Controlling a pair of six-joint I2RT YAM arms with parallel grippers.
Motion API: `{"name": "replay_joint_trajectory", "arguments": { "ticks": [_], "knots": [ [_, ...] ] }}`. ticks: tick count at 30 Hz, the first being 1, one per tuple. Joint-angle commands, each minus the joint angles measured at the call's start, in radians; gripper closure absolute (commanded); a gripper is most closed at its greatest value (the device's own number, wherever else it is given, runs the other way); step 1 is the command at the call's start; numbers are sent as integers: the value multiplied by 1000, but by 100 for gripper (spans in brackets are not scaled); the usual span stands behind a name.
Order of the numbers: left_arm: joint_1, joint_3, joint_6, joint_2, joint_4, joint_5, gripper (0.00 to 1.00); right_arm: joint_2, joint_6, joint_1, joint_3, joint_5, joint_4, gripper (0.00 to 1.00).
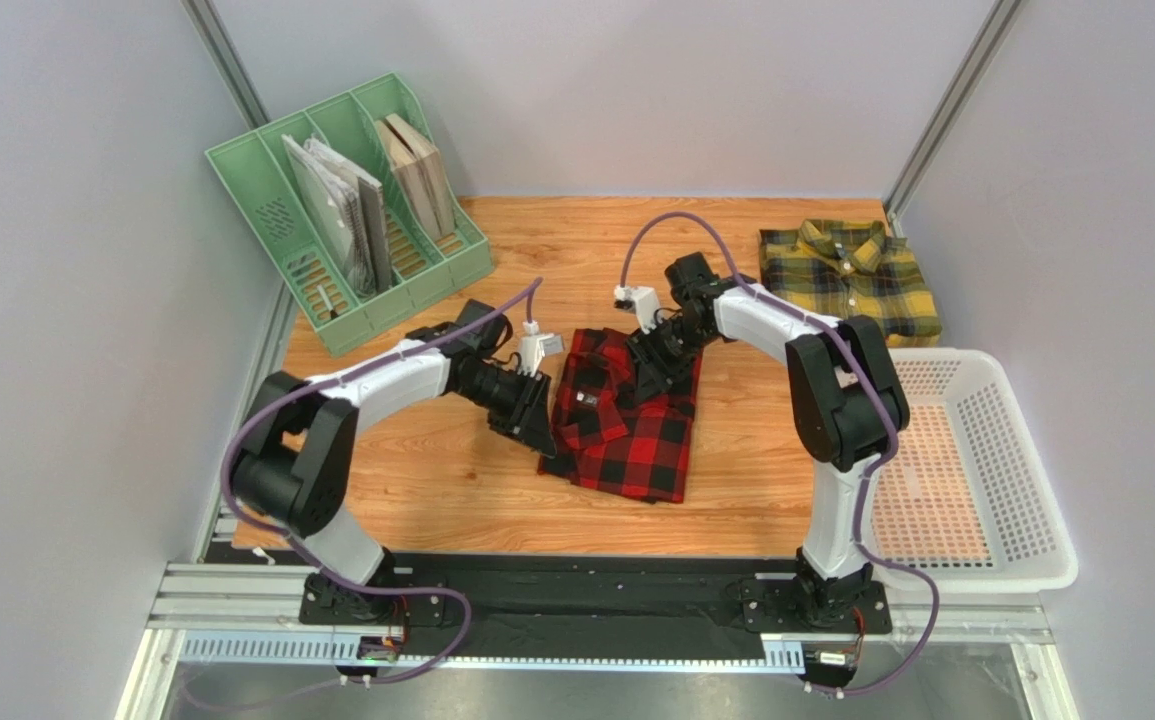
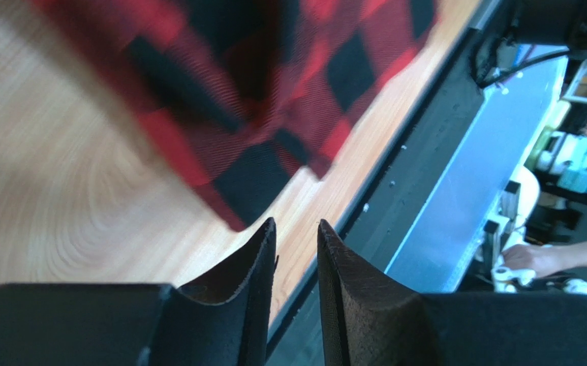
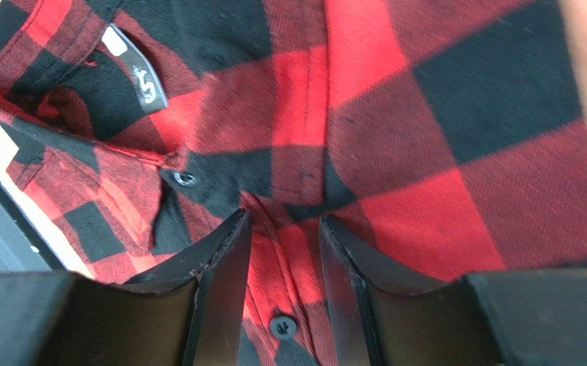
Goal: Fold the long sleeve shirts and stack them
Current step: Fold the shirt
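At the overhead view's upper left a green file rack (image 1: 350,210) is standing. My left pincer (image 1: 543,428) is hovering at the left edge of the red-and-black shirt (image 1: 636,435), which is lying mid-frame on the wooden table (image 1: 433,480). Only its wrist view is showing its tips (image 2: 296,225) slightly apart, with nothing between them. My right pincer (image 1: 643,375) is reaching over the shirt's top. Its own view is revealing spread tips (image 3: 282,217) by the collar label (image 3: 140,80). I cannot tell whether they are touching the cloth. The yellow-and-black shirt (image 1: 851,278) is lying at the upper right, beside a white basket (image 1: 989,495).
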Motion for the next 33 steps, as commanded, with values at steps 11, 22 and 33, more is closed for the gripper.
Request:
{"name": "replay_joint_trajectory", "arguments": {
  "ticks": [11,22,33],
  "knots": [
    [145,485,82,428,-115,-135,78,-240,115,-61,-265,-340,-187,47],
    [57,251,190,185,-186,-3,52,-277,17,-179,-119,-96,-111,41],
    [78,477,214,466,-282,-186,75,-128,13,-185,-182,-58,-115,45]
  ]
}}
